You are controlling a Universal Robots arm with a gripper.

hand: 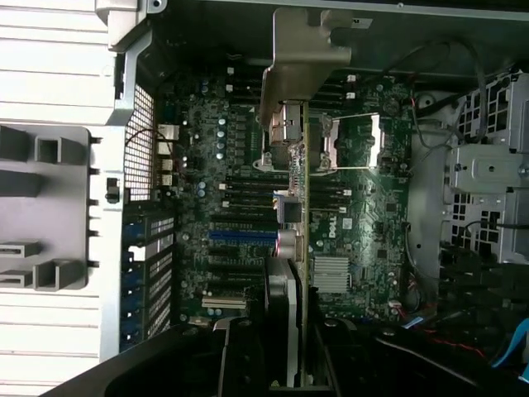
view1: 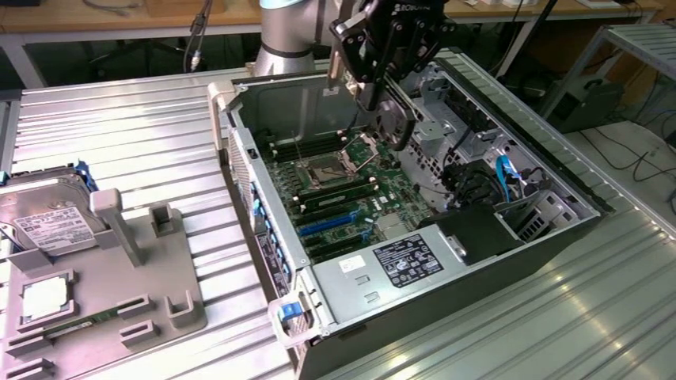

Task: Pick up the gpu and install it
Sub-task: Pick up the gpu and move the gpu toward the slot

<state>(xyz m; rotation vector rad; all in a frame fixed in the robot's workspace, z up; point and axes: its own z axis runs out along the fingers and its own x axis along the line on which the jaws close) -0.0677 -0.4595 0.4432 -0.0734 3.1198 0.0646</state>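
The gripper (view1: 373, 89) is clamped on the graphics card (view1: 392, 120), hanging it edge-down inside the open computer case (view1: 237, 146), over the motherboard (view1: 354, 198). It looks like the install step; seating calls for squaring the card's edge to a blue slot (view1: 322, 226).

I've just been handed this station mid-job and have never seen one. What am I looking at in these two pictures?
It is one robot arm over an open computer case on a ribbed metal table. The exterior view looks on from off the arm; the wrist view looks along the card onto the motherboard. The fingers hold the gpu, a dark card with a round fan, above the motherboard. At the exterior view's left a grey holder carries a hard drive.
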